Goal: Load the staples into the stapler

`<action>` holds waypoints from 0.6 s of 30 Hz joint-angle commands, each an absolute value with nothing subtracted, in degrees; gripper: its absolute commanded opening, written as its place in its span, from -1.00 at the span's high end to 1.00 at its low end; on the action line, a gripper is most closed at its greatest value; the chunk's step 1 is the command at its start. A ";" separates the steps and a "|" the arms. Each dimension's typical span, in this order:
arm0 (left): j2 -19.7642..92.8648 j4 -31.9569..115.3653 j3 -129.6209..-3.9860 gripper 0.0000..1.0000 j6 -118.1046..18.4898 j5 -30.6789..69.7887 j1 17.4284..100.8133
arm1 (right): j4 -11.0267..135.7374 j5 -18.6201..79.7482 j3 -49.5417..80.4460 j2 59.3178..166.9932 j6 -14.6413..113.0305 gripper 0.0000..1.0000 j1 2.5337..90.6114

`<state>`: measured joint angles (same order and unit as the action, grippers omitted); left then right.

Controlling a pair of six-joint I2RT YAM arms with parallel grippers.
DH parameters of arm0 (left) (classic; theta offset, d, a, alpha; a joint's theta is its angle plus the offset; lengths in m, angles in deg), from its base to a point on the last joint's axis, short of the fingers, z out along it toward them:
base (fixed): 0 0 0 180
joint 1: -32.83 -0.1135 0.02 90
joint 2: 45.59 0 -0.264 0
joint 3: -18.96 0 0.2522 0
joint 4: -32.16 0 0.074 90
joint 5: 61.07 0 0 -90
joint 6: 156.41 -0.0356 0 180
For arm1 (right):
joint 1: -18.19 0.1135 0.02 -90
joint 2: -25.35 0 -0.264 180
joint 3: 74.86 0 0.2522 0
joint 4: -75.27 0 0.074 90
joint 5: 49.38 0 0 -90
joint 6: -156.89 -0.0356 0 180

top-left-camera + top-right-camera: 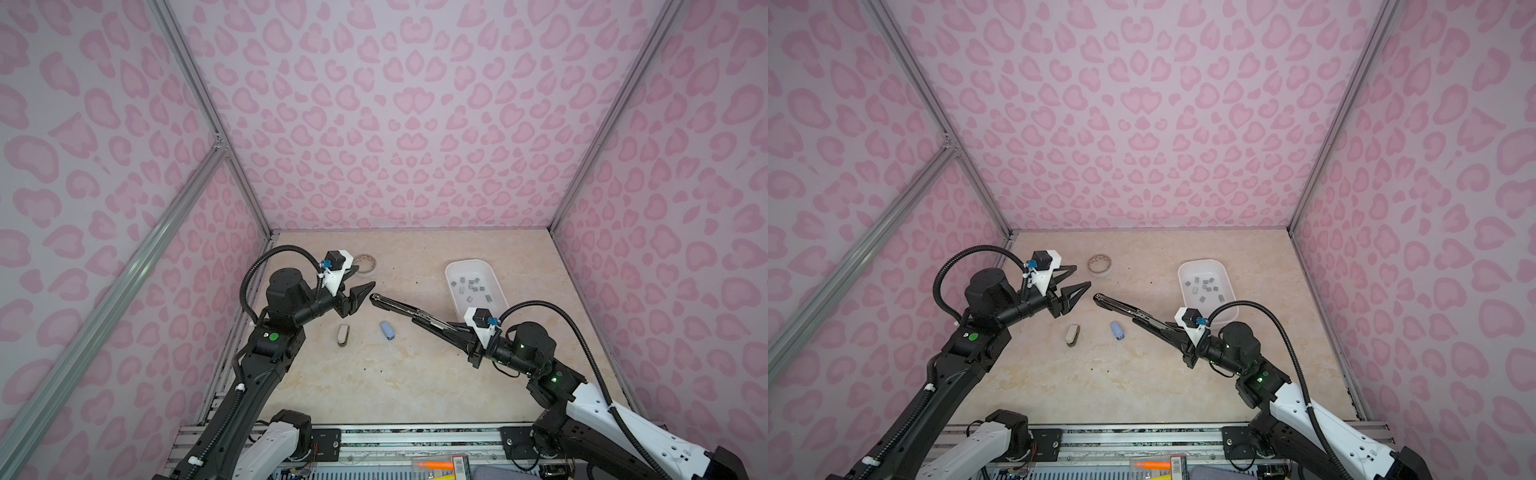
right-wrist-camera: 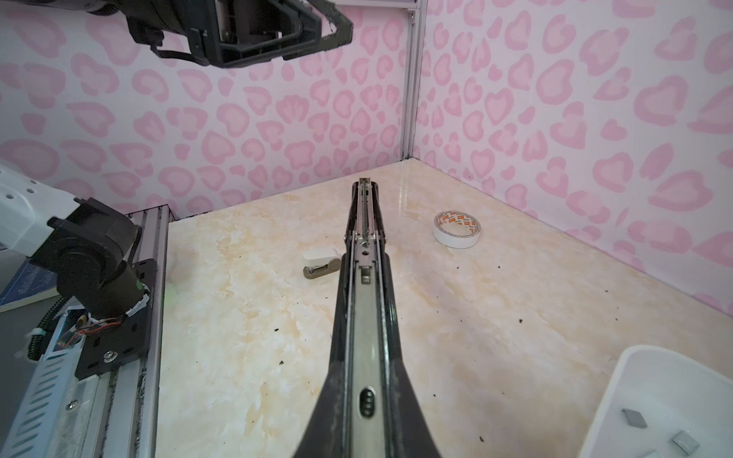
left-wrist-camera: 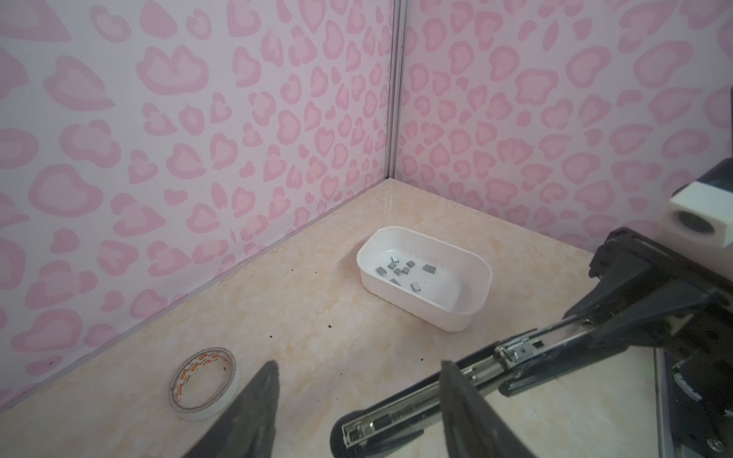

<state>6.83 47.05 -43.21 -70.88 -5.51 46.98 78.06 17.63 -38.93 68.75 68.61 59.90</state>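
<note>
Three staplers (image 1: pixel 395 306), one tray (image 1: pixel 471 266), one tape roll (image 1: pixel 1099 273).

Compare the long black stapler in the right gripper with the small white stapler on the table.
The black stapler is long and slim; the white stapler is short and stubby. The black stapler shows its metal channel; the white stapler shows a grey base. The right gripper clamps the black stapler; the white stapler lies free on the table. Both are staplers.

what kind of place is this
Probably a robot test cell: pink patterned walls on aluminium framing enclose a tabletop, with two robot arms mounted on a rail at its near edge.
</note>
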 commanded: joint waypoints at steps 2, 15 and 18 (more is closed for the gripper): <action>3.28 43.80 -40.38 -0.28 -58.65 4.66 47.25 | 86.11 37.18 -40.53 70.27 68.29 1.00 67.34; -24.33 46.40 -12.60 -0.69 -46.02 49.65 47.27 | 106.80 57.36 -43.87 90.13 70.49 1.00 72.11; -24.50 43.92 -8.69 -0.83 -42.58 56.65 47.22 | 107.95 62.58 -40.62 96.65 71.16 1.00 73.22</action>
